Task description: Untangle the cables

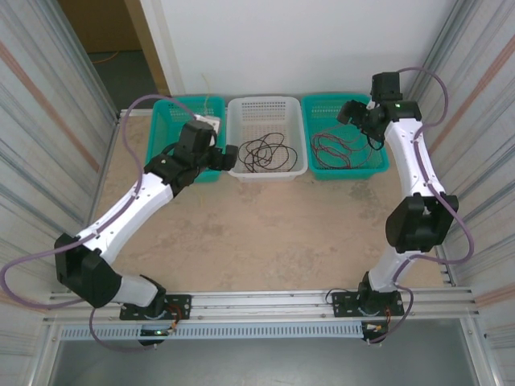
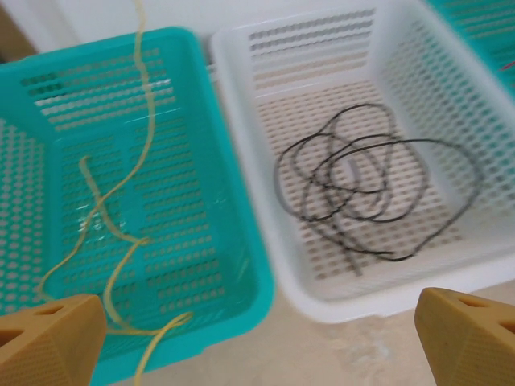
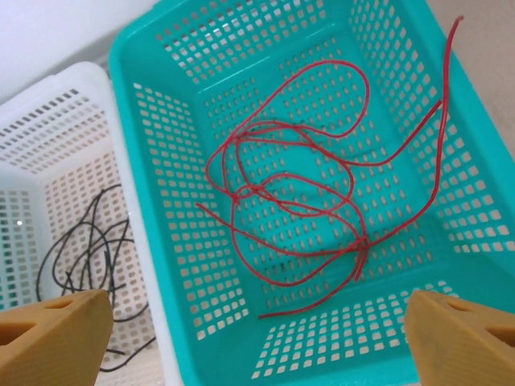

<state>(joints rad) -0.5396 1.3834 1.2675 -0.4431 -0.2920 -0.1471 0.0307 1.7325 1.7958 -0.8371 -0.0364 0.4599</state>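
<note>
My right gripper (image 3: 257, 342) has its orange fingers wide apart with nothing between them. It hangs over the right teal basket (image 3: 133, 96), the one just right of the white basket (image 3: 56, 121). The red cable (image 3: 238, 191) lies directly under it on the floor of this basket, as a loose flat heap of loops. One long end runs up the wall that is far from the white basket.

My left gripper (image 2: 257, 330) is also spread and empty. It hovers before the near rims, about where the white basket meets the left teal basket (image 2: 105, 48). The black cable (image 2: 278, 173) is coiled inside the white basket. The pale yellow cable (image 2: 143, 239) wanders in the left teal one, and its near end seems to cross the rim.

All three are thin, limp wires. The baskets are hard perforated plastic, so a strand can catch in a hole. I judge each colour already lies apart from the others. For the red one, the right arm is nearer.
</note>
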